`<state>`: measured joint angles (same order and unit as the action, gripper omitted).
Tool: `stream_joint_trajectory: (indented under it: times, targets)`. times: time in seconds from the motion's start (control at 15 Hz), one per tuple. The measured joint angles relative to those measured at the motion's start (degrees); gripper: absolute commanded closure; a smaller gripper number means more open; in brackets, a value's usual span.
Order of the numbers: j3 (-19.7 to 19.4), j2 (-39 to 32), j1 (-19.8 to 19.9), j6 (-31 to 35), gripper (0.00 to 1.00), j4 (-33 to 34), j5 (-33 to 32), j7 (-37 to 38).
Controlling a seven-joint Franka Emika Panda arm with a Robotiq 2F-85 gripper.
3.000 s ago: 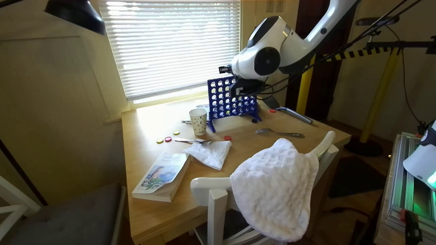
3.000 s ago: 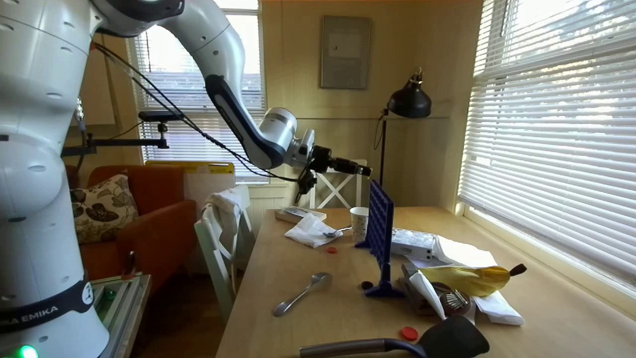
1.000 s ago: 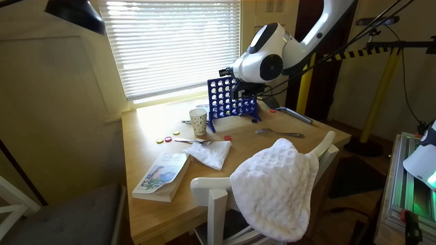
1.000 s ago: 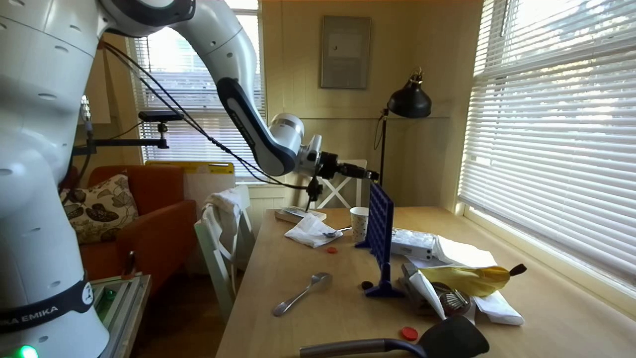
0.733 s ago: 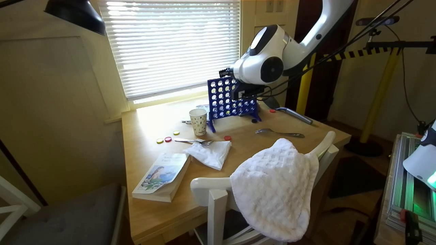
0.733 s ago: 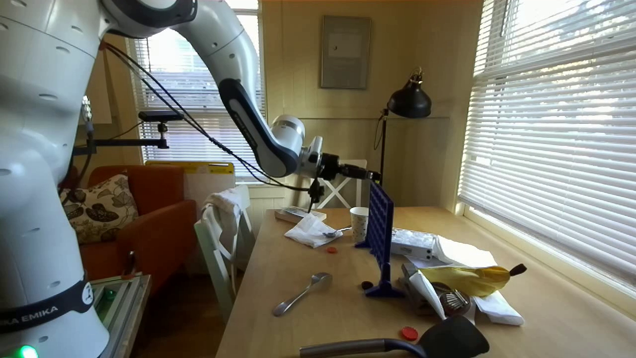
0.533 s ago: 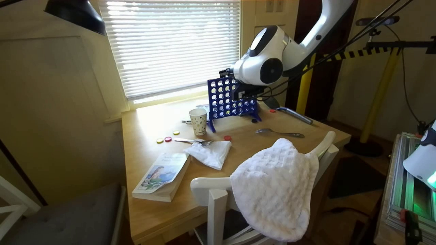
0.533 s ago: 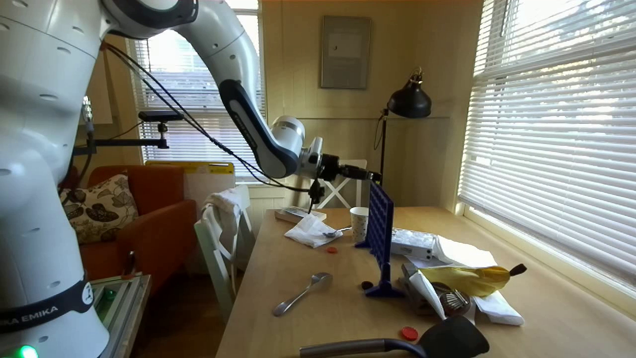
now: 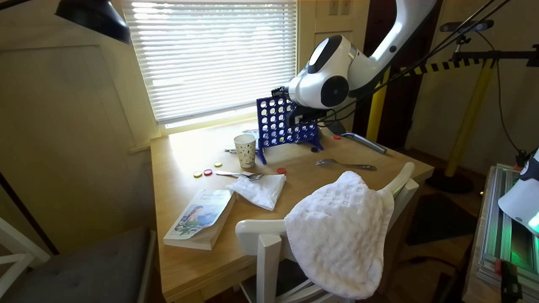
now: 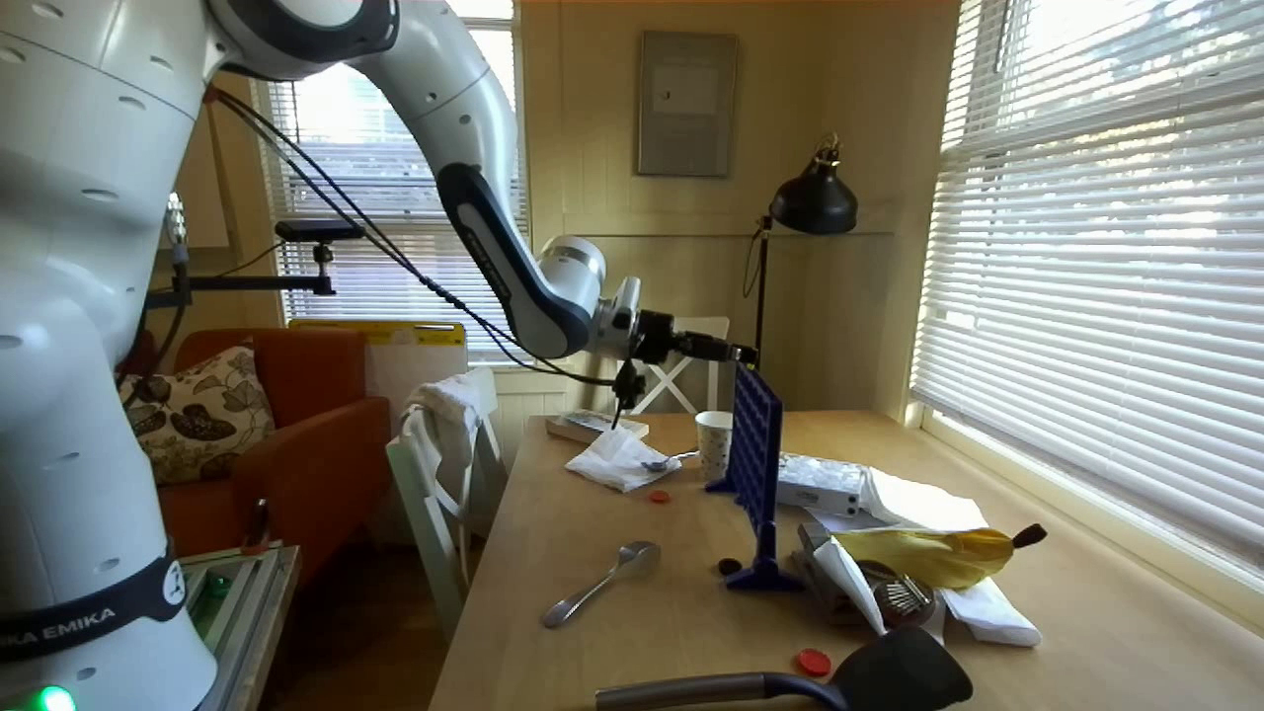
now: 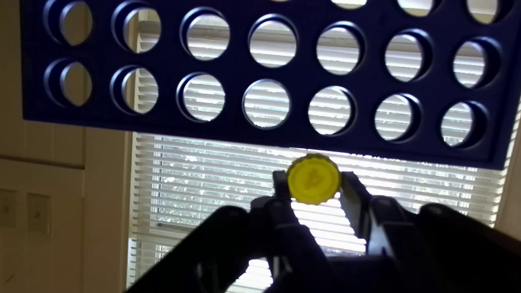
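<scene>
A round yellow plastic disc [image 11: 313, 179] sits pinched between the jaws of the black gripper [image 10: 745, 354], just above an upright blue plastic grid [image 10: 758, 452]. The wrist view gives me the disc's whole face; both exterior views add a paperback book [image 9: 200, 216] near a corner of the wooden tabletop [image 9: 177, 191].

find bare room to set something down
Bare: table between a red disc and lone metal utensil, and its far corner between window and white box. Crowded: window side of the blue rack, with papers and a yellow item; rack's top, where the claw grips a yellow disc.
</scene>
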<state>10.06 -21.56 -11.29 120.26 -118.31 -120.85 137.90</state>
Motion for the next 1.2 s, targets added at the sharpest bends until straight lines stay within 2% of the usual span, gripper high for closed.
stream_joint_trajectory:
  times: [0.8, 1.2]
  targets:
    - [0.88, -0.04, -0.16, -1.53, 0.89, 0.01, -0.12, -2.44]
    - [1.03, -0.09, -0.09, -1.81, 0.89, 0.00, -2.38, -2.50]
